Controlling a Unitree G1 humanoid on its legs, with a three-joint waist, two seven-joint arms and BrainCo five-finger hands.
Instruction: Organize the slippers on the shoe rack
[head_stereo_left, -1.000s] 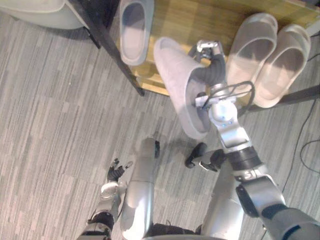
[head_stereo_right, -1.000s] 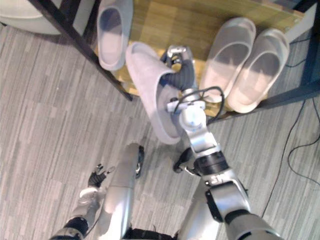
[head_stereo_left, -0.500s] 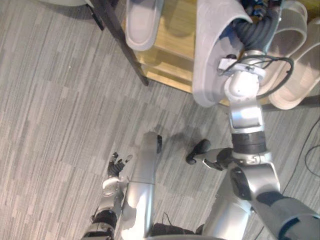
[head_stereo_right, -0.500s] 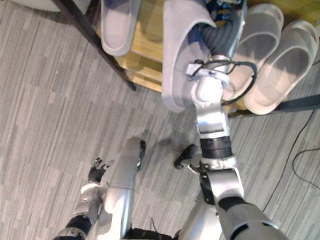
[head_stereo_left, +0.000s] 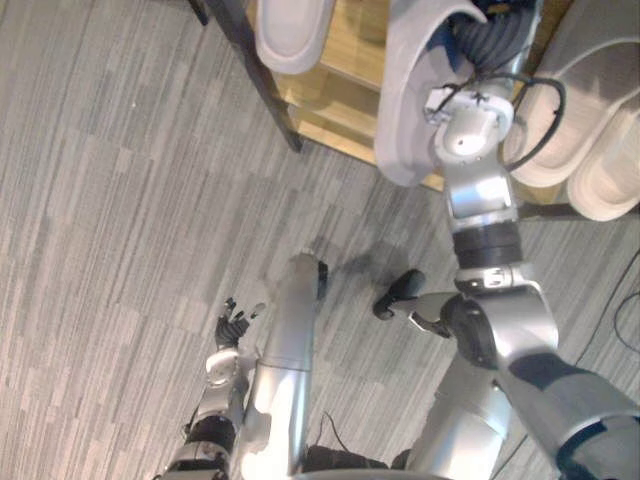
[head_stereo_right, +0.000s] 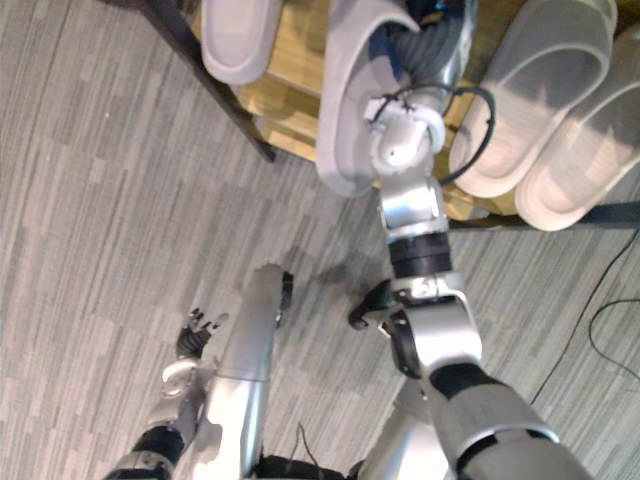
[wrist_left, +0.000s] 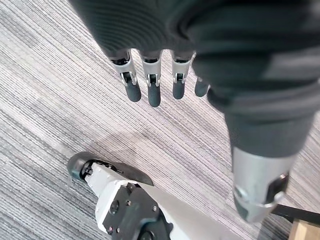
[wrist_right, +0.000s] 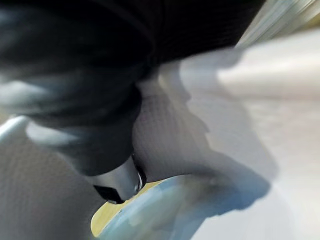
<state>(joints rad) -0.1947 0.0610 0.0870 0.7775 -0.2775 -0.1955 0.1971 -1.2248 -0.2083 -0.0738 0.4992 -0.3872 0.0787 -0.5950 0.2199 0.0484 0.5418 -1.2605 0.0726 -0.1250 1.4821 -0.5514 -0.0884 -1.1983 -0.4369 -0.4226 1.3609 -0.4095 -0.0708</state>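
Observation:
My right hand (head_stereo_left: 488, 42) is tucked into the opening of a grey slipper (head_stereo_left: 405, 95) and is shut on its upper. It holds the slipper in the air over the front of the wooden shelf (head_stereo_left: 345, 95) of the shoe rack. In the right wrist view a dark-tipped finger (wrist_right: 117, 182) presses on the slipper's grey cloth (wrist_right: 170, 135). A second grey slipper (head_stereo_left: 290, 25) lies on the shelf to the left of it. My left hand (head_stereo_left: 232, 328) hangs low over the floor with straight fingers (wrist_left: 150, 82), holding nothing.
A pair of beige slippers (head_stereo_right: 535, 95) lies on the shelf to the right of the held one. The rack's black frame leg (head_stereo_left: 255, 75) slants down at the shelf's left corner. Grey striped carpet (head_stereo_left: 120, 220) spreads in front of the rack.
The right hand has carried the grey slipper down and forward from the rack's front edge to over the shelf. The camera has shifted too. The left hand has stayed put.

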